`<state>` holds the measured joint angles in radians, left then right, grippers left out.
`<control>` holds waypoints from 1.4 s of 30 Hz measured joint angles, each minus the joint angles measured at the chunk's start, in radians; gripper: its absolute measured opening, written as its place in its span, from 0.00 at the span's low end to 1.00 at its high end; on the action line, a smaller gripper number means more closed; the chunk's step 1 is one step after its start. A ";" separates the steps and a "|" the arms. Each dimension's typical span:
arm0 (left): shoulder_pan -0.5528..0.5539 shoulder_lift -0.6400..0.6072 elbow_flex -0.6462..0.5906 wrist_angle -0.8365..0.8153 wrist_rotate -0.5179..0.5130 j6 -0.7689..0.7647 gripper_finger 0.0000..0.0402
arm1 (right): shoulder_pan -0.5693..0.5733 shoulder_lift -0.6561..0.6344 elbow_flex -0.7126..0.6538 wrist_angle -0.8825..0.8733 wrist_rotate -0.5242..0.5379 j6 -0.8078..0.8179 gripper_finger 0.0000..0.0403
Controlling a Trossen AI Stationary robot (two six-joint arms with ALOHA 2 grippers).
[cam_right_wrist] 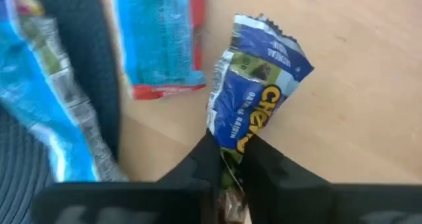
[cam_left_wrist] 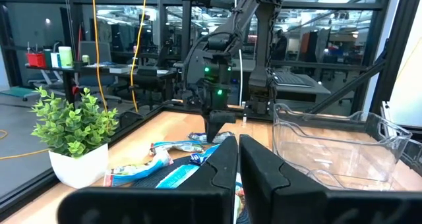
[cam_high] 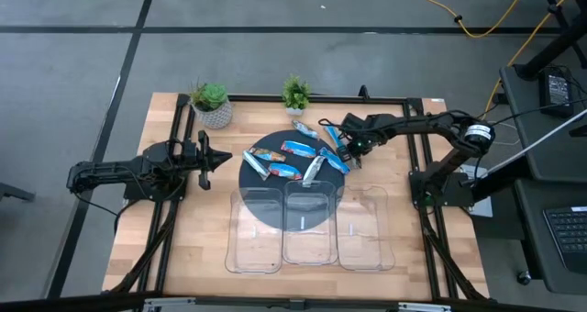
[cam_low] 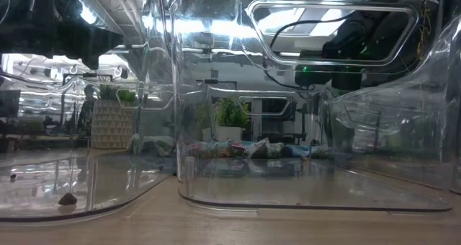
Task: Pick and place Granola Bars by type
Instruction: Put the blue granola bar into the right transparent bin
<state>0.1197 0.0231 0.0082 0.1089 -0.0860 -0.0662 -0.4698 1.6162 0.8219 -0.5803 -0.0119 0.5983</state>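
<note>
Waiting left of the dark mat (cam_high: pixel 260 206), the left gripper (cam_high: pixel 223 156) sits clenched on nothing, tips aimed at the bars. On the mat: a scatter of granola bars (cam_high: pixel 286 158), mostly blue wrappers, several touching or overlapping. Three clear trays (cam_high: pixel 261 243) stand side by side at the mat's near edge, all apparently without bars yet. At the mat's right rim the right gripper (cam_right_wrist: pixel 232 168) has clamped the middle of one dark blue bar (cam_right_wrist: pixel 257 79); the wrapper is crumpled above the fingers (cam_right_wrist: pixel 273 168).

Risks, as judged: hold is around the bar's middle, but the bar may still slip out or swing on lifting. A neighbouring blue-and-red bar (cam_right_wrist: pixel 161 43) lies just beside and could be dragged along.

Room: open wood right of the mat; tall tray walls must be cleared from above; two potted plants (cam_high: pixel 295 94) stand beyond the mat, well apart from the path.
</note>
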 joint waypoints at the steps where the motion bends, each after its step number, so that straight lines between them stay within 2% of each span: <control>1: 0.000 0.000 0.000 0.000 0.000 0.000 0.03 | 0.000 -0.006 0.000 -0.006 -0.020 -0.003 0.08; 4: 0.000 0.000 0.000 0.000 0.000 0.000 0.03 | 0.002 -0.033 -0.002 -0.033 -0.039 -0.006 0.07; 10: 0.000 0.000 0.000 0.000 0.000 0.000 0.02 | 0.000 -0.122 -0.002 -0.078 -0.046 -0.008 0.11; 15: 0.000 0.000 0.000 0.000 0.000 0.000 0.02 | 0.001 -0.217 -0.002 -0.118 -0.048 -0.006 0.06; 19: 0.000 0.000 0.000 0.000 0.000 0.000 0.02 | 0.000 -0.314 -0.002 -0.126 -0.122 -0.005 0.05; 25: 0.000 0.000 0.000 0.000 0.000 0.000 0.03 | 0.001 -0.493 -0.002 -0.130 -0.228 -0.004 0.09; 34: 0.000 0.000 0.000 0.000 0.000 0.000 0.02 | 0.005 -0.753 -0.002 -0.077 -0.391 -0.001 0.05; 38: 0.000 0.000 0.000 0.000 0.000 0.000 0.02 | 0.029 -0.832 -0.002 -0.043 -0.408 -0.030 0.08; 42: 0.000 0.000 0.000 0.000 0.000 0.000 0.03 | 0.063 -0.878 -0.001 -0.038 -0.410 -0.066 0.06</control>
<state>0.1198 0.0231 0.0082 0.1089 -0.0856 -0.0660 -0.4063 0.7381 0.8204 -0.6186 -0.4222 0.5324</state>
